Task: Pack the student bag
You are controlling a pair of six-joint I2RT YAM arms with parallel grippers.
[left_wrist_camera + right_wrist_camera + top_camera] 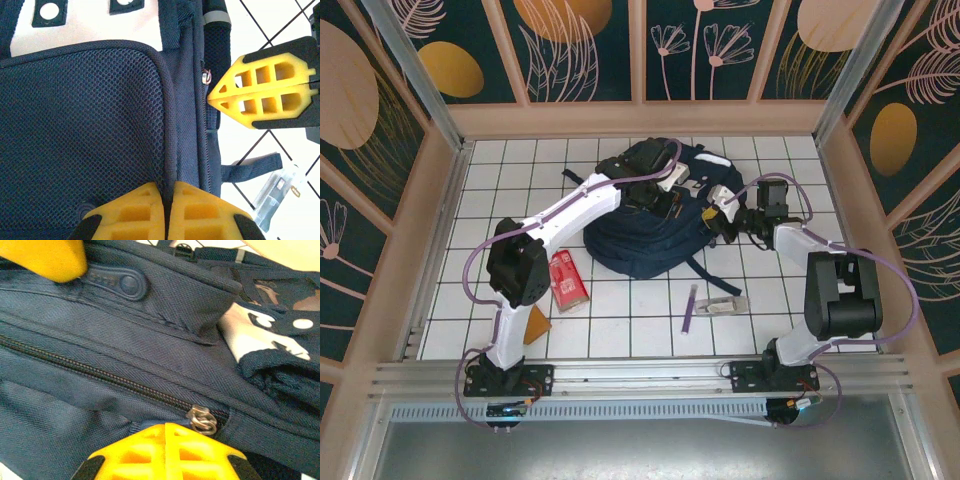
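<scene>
right end effector (167, 437) at zipper pull (202, 420) of student bag (125, 345) (contents hidden)

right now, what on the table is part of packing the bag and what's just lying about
In the job:
- bag
- zip pull

Lying about, perhaps to be packed later:
- red carton
- purple pen
- clear packet

Upper part of student bag (650, 250) hidden under left arm (570, 215). Orange piece (538, 328) half behind that arm, kind unclear. Clear packet (280, 192): label print too small to read.
</scene>
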